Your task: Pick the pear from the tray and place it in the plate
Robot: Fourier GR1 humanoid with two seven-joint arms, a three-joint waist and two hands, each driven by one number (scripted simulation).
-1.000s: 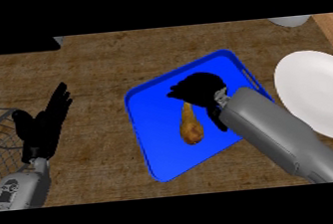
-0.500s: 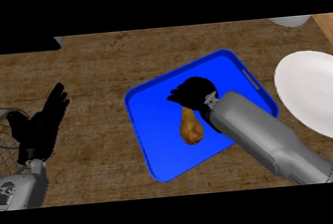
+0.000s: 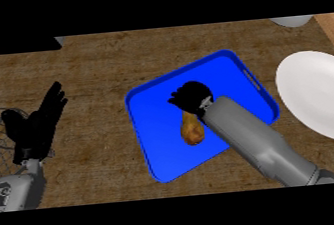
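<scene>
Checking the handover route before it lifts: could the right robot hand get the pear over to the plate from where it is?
Probably yes. The right robot hand sits at the pear on the tray; the plate lies just right, nothing between them.

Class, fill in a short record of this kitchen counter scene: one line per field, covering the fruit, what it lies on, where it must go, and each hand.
fruit: pear, lying on the tray, narrow end under the right hand
tray: blue, on the wooden counter
plate: white, right of the tray, nothing on it
right hand: over the pear's top end, fingers curled; grip not clear
left hand: open, resting at the left, fingers up
</scene>
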